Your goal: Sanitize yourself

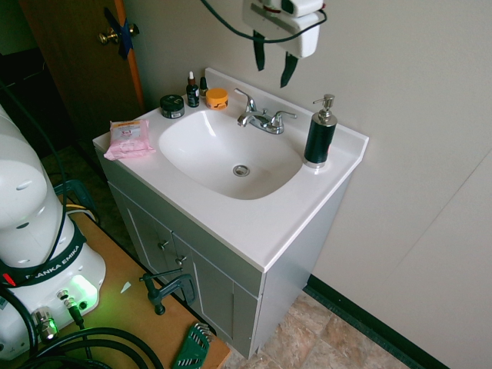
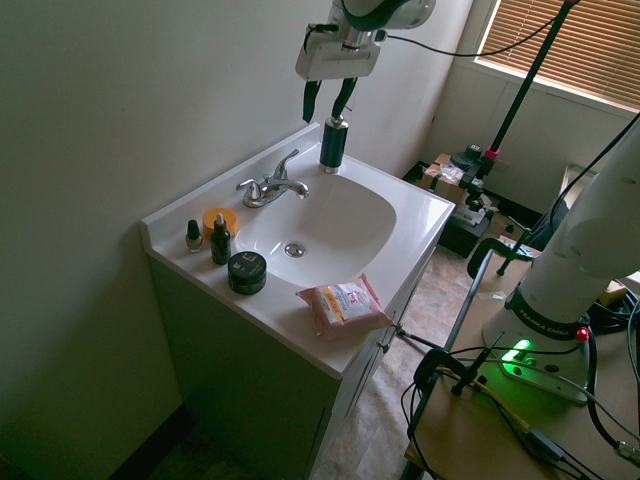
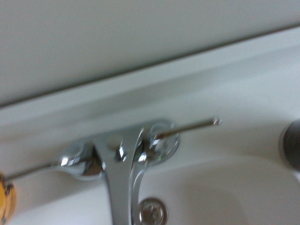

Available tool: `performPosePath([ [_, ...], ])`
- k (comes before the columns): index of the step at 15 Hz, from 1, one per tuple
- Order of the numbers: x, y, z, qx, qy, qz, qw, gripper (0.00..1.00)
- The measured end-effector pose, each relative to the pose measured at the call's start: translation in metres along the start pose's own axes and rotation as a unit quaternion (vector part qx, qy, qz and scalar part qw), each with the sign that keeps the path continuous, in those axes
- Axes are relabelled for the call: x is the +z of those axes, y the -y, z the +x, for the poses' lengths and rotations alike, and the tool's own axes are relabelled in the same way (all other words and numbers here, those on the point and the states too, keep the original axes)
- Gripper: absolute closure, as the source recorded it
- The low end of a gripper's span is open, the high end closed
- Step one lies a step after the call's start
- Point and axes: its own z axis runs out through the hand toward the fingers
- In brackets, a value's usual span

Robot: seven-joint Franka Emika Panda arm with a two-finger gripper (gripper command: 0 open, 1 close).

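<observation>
While the gripper (image 1: pixel 272 68) hangs high above the back edge of the vanity, over the faucet (image 1: pixel 261 118), I see its dark fingers (image 1: pixel 259 52) spread wide, holding nothing. The soap dispenser (image 1: pixel 320 134) stands at the back right corner. From the other side, the gripper (image 2: pixel 327 99) sits above the dispenser (image 2: pixel 332 146). My wrist camera shows the blurred faucet (image 3: pixel 123 161) and drain (image 3: pixel 152 212).

White vanity top (image 1: pixel 286 223) (soap dispenser (image 1: pixel 320 132), wipes (image 1: pixel 127 137))
</observation>
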Motion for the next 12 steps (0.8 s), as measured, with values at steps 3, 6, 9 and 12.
performPosePath([
  [3,-0.009,0.005,0.047,0.035,0.008,0.006,0.999,1.0],
  [6,-0.01,-0.007,0.077,0.051,0.009,0.005,0.999,1.0],
  [9,-0.007,-0.015,0.086,0.057,0.009,0.001,0.998,1.0],
  [12,-0.008,-0.02,0.091,0.058,0.01,0.002,0.998,1.0],
])
